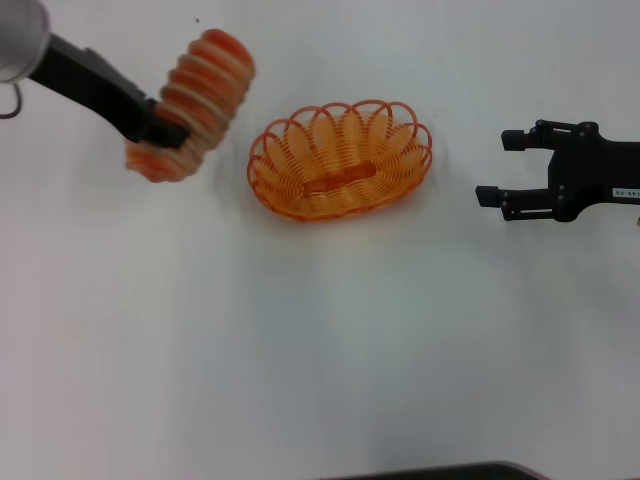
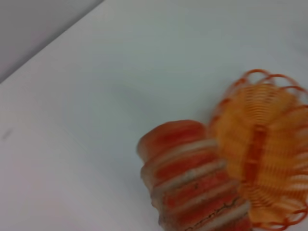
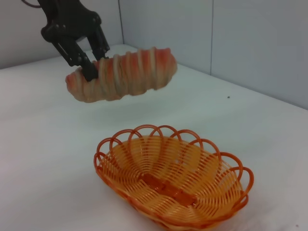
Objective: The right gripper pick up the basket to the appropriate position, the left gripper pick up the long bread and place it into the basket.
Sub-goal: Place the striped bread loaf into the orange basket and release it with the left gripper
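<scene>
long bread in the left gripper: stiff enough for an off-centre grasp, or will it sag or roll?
Probably stiff: the long bread stays straight in the air though the left gripper pinches it near one end. Its rounded body could roll once released, but the basket walls should contain it.

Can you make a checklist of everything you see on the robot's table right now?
Surface: white table, bare apart from the basket.
Basket: orange basket stands upright and empty on the table, between the arms.
Bread: striped bread is lifted off the table, to the left of the basket and not over it yet.
Clutter: nothing seen.
Left end effector: shut on the bread near one end.
Right end effector: open, holding nothing, to the right of the basket.
Cables: a short black cable loops at the left arm.
Surroundings: pale wall behind the table.
</scene>
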`<state>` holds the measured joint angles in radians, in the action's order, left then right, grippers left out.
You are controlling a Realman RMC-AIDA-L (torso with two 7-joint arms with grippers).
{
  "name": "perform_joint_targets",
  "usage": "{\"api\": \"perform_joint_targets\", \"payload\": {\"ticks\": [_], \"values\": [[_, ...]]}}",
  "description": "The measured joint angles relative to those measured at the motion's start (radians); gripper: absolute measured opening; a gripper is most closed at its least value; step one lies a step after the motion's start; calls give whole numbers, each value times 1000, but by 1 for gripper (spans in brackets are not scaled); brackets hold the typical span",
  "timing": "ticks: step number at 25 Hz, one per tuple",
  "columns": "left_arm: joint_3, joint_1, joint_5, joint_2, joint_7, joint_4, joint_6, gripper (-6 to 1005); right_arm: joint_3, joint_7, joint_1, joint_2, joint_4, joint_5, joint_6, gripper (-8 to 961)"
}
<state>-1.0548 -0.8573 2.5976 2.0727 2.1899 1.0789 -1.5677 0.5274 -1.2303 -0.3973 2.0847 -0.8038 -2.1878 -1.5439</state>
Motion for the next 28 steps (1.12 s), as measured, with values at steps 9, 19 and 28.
{"api": "perform_joint_targets", "payload": {"ticks": [9, 19, 28], "values": [[-147, -109, 8, 90, -283, 11, 17, 298, -1, 0, 1, -1, 0, -1, -3, 878], [-356, -113, 0, 99, -247, -70, 197, 259, -1, -11, 2, 0, 0, -1, -16, 878], [-359, -86, -44, 103, -182, -59, 225, 330, -1, -11, 2, 0, 0, -1, -20, 878]]}}
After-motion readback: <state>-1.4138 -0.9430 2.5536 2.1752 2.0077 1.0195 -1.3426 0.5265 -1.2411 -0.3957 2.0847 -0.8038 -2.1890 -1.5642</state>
